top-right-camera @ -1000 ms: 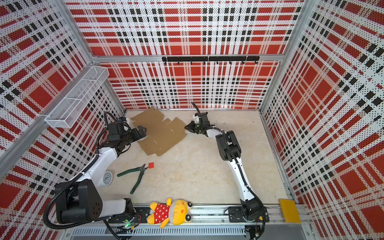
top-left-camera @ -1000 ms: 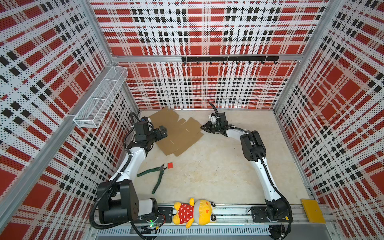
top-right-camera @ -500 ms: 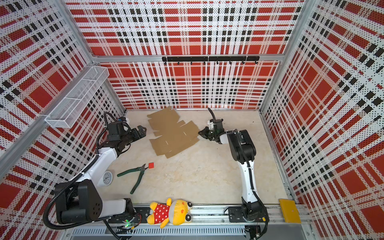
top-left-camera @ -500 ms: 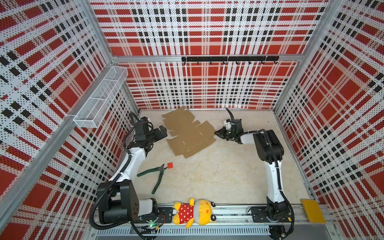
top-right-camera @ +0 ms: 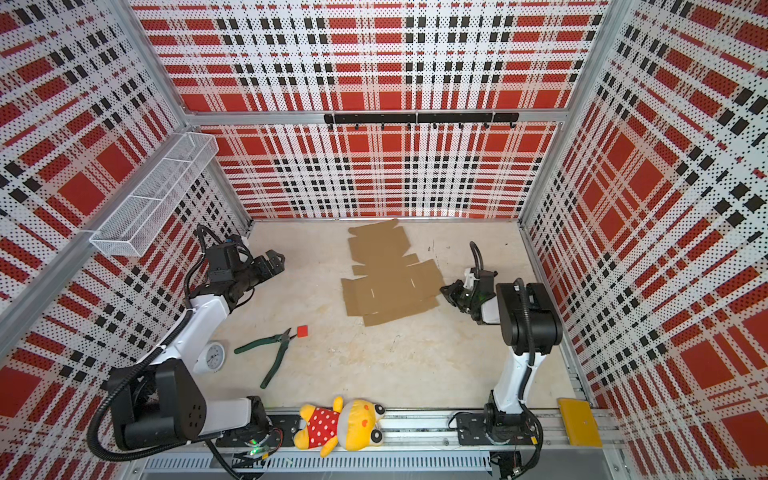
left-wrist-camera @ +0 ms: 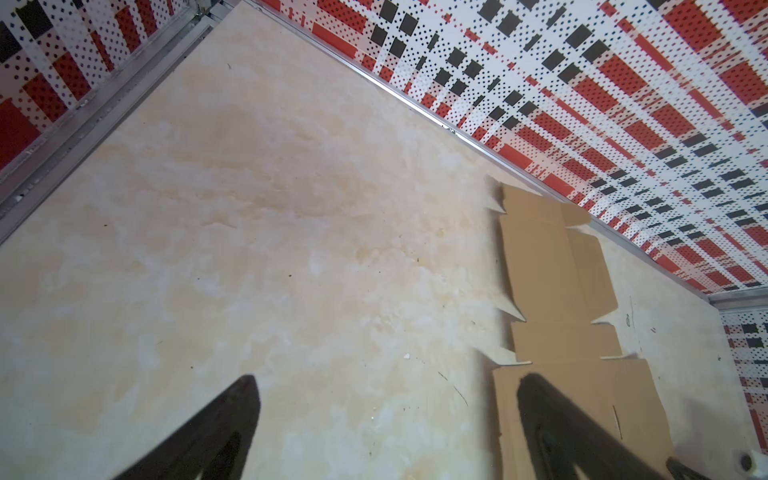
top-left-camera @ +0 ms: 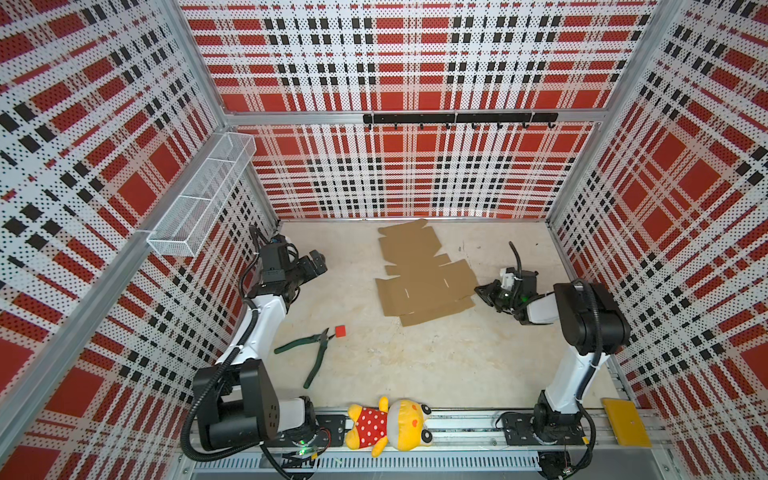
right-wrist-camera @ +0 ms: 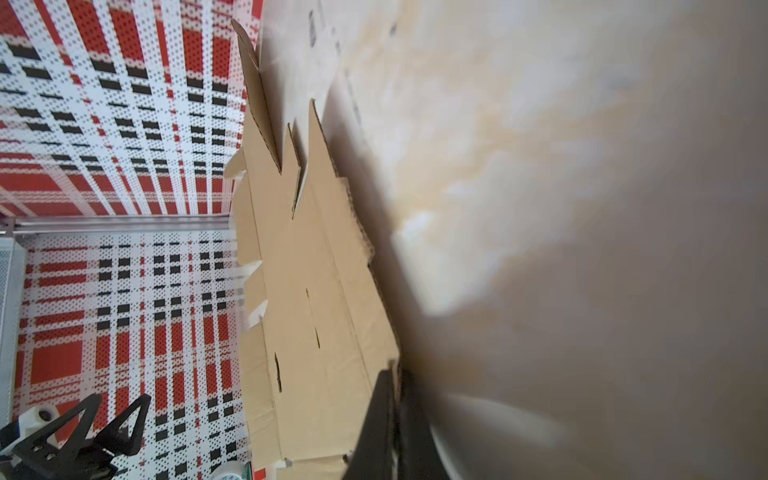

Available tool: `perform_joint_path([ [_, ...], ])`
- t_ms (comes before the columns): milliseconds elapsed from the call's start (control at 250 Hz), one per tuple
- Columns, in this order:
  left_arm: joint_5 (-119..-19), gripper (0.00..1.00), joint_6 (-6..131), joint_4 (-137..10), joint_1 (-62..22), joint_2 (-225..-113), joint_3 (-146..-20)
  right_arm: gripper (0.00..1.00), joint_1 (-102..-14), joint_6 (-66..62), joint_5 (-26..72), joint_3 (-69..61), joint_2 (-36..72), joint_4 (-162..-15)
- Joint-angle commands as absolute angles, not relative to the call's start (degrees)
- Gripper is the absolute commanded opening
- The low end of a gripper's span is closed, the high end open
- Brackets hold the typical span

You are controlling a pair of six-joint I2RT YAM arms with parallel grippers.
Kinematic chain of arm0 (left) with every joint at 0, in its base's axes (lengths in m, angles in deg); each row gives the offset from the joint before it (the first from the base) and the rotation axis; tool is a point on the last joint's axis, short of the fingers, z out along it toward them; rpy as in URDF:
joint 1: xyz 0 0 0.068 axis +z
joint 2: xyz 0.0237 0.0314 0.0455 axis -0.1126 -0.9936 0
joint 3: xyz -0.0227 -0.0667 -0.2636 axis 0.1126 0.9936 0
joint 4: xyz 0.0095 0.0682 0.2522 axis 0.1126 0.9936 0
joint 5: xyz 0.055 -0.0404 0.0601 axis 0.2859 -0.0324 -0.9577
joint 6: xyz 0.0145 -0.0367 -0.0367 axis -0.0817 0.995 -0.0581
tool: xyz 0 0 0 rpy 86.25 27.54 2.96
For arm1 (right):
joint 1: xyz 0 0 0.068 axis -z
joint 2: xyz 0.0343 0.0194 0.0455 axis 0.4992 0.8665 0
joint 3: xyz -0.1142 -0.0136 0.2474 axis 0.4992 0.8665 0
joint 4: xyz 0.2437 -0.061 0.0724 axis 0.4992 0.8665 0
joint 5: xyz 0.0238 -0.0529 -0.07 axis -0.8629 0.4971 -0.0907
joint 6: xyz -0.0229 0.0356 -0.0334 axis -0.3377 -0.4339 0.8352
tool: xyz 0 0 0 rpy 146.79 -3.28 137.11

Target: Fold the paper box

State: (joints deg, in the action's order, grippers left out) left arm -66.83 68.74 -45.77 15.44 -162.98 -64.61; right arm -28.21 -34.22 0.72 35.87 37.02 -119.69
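Pinching paper box (top-left-camera: 419, 282) edge, right hand (top-left-camera: 477, 289)

Pliers: I see green-handled pliers (top-left-camera: 322, 338) lying toward the left edge of the table (top-left-camera: 436, 365)
Red cube (top-left-camera: 340, 331): just beside the plier tips
Clock (top-right-camera: 213, 356): small white dial by the left edge
Plush toy (top-left-camera: 388, 428): yellow, spotted red dress, lying along the front edge
Yellow plate (top-left-camera: 626, 422): flat at the front right corner
Wire basket (top-left-camera: 203, 199): on my left wall

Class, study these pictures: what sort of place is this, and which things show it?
Probably a robot test cell, not a home: a left arm and right arm mounted on a front rail, perforated plaid walls closing it in, and props: paper box, pliers, plush toy.
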Motion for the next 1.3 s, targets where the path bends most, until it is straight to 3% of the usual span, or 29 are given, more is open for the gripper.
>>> perform_joint_path([
  [0,-67.7,1.0,69.5,-44.9,15.9,-163.0,-66.4,0.05,-25.3,-34.0,5.7,40.4,31.4,-119.2],
  [220,-67.3,0.99,70.0,-45.7,15.9,-163.2,-66.0,0.08,-30.3,-35.0,11.6,46.9,24.1,-116.9],
  [276,-66.9,0.99,70.0,-45.3,16.0,-163.0,-66.2,0.14,-33.7,-36.0,13.3,47.3,23.4,-116.2],
  [404,-67.2,0.99,69.9,-46.1,15.9,-163.4,-65.6,0.41,-45.0,-36.4,17.4,44.7,25.0,-114.4],
  [624,-67.0,1.0,69.7,-46.7,15.9,-163.0,-64.9,0.55,-57.5,-37.6,18.8,36.4,31.7,-113.1],
  [928,-67.5,1.0,69.4,-46.8,16.2,-162.2,-64.6,0.78,-57.0,-30.0,21.3,30.3,26.3,-95.4],
  [1297,-65.7,0.99,70.0,-46.4,16.4,-162.5,-65.2,0.84,-45.9,-22.9,19.4,25.7,21.1,-80.1],
])
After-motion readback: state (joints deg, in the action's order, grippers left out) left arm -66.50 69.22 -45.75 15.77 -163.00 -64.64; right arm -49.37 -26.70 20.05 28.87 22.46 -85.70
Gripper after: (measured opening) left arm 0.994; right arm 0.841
